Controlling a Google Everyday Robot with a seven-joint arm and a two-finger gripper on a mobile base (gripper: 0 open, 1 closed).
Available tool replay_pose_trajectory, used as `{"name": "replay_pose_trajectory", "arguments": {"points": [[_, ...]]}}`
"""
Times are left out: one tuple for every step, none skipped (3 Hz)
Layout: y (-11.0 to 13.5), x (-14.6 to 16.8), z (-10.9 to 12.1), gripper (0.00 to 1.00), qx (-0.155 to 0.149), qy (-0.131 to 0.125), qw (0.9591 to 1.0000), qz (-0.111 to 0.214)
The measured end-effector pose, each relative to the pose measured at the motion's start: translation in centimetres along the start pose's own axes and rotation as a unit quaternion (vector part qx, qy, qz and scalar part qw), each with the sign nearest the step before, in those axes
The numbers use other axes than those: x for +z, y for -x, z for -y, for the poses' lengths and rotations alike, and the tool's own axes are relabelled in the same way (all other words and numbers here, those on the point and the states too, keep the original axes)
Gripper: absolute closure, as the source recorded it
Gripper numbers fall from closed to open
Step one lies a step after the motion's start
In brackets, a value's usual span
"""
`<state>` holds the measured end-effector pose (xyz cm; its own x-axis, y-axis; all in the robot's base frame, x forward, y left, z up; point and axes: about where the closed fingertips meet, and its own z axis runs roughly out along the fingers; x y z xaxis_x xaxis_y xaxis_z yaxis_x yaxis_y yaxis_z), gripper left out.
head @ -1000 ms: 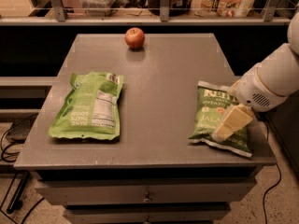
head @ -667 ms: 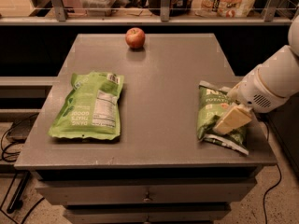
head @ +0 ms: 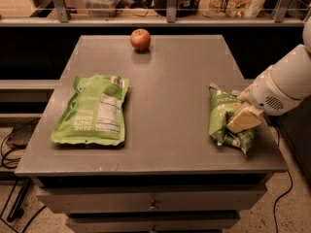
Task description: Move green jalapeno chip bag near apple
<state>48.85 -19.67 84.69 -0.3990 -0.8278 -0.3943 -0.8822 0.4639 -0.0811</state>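
The green jalapeno chip bag (head: pixel 221 114) lies crumpled at the right edge of the grey table (head: pixel 170 81). My gripper (head: pixel 241 120), with a cream-coloured finger on a white arm reaching in from the right, is shut on the bag's right side and pinches it narrow. The bag still rests on the table top. The small red apple (head: pixel 140 39) stands at the far middle of the table, well apart from the bag, up and to its left.
A larger lime-green pouch (head: pixel 92 110) with a white nutrition label lies flat on the table's left half. A railed shelf (head: pixel 167 18) with packages runs behind the table. Drawers sit under the table front. Cables (head: pixel 12 144) lie on the floor at left.
The chip bag was flat and wide; now it is squeezed narrower and bunched up as my gripper closed on its right side. Apple and pouch have not moved.
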Motion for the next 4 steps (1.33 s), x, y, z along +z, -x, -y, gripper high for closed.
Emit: {"name": "replay_pose_trajectory", "arguments": {"points": [[0.1,-0.3,0.0,1.00,0.000,0.000,1.0000,0.000],[0.7,-0.9,0.3,1.00,-0.007,-0.006,0.9999,0.006],[6.4,-7.2,2.3,1.00,-0.071,-0.060,0.9938,0.062],[8.3,-10.6,3.6,1.00,-0.083,-0.093,0.9886,0.085]]}}
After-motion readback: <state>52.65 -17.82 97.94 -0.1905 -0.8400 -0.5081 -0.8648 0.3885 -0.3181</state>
